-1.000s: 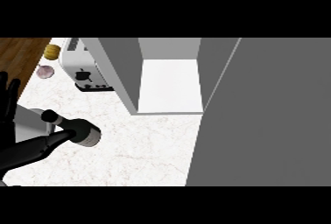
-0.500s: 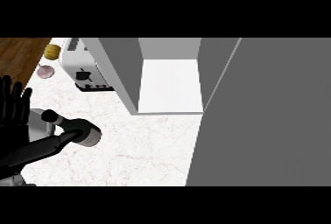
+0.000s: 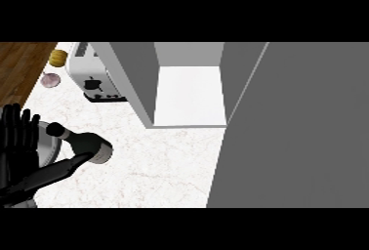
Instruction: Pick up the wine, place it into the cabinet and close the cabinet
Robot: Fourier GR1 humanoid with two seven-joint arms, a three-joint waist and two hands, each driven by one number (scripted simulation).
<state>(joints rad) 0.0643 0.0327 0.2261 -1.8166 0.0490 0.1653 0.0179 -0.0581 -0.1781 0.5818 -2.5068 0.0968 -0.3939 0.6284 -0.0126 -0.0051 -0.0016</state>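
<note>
The wine bottle (image 3: 85, 144) is dark with a grey cap and stands on the marbled counter (image 3: 158, 166) at the left. My left hand (image 3: 18, 141) is just to its left, open with fingers straight and pointing up; a small gap separates it from the bottle's cap. The cabinet (image 3: 187, 97) is open at centre, with a white inside floor. Its big grey door (image 3: 296, 136) swings out and fills the right of the view. My right hand does not show.
A grey round pan (image 3: 45, 149) lies under and beside the bottle. A white toaster (image 3: 93, 80), a yellow item (image 3: 57, 57) and a pinkish round item (image 3: 51, 79) sit at the back left, by the counter's edge.
My left hand has come in from the left edge towards the bottle, showing more of its fingers. The bottle, pan and cabinet door have not moved.
</note>
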